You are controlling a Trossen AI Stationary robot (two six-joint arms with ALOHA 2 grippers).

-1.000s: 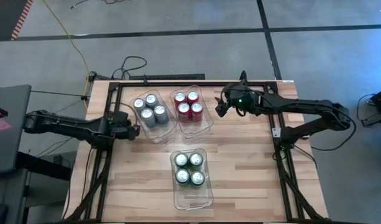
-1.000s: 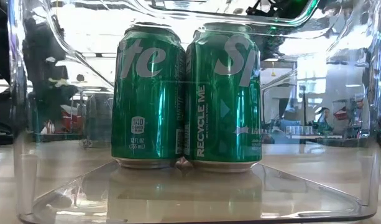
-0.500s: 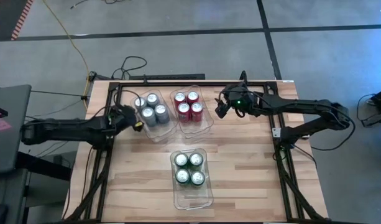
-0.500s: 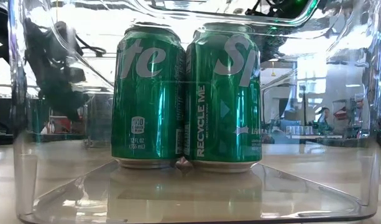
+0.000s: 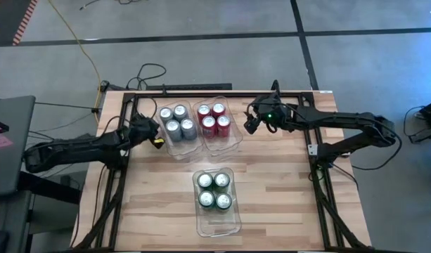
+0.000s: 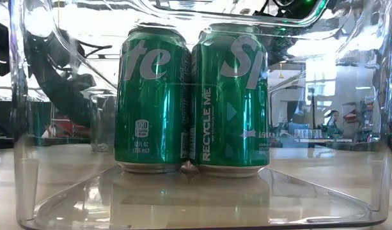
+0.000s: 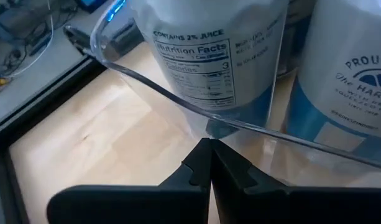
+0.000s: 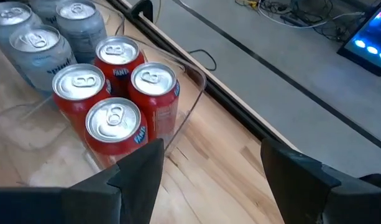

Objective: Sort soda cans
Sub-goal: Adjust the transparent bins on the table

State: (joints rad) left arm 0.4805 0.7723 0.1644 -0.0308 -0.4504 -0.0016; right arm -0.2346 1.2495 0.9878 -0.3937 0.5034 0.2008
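While the left claw [image 5: 156, 140] is together and the right claw [image 5: 248, 125] apart, perhaps desks lie beyond the wooden table [image 5: 271, 183].

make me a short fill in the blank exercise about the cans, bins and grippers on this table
1. The bin nearest the front edge of the table holds four ____ cans.
2. The red cans sit in the bin just to the ____ of the silver-grey cans in the high view.
3. The left gripper is ____, its tip at the wall of the silver-grey cans' bin.
4. The right gripper, beside the red cans' bin, is ____.

Missing words: green; right; shut; open
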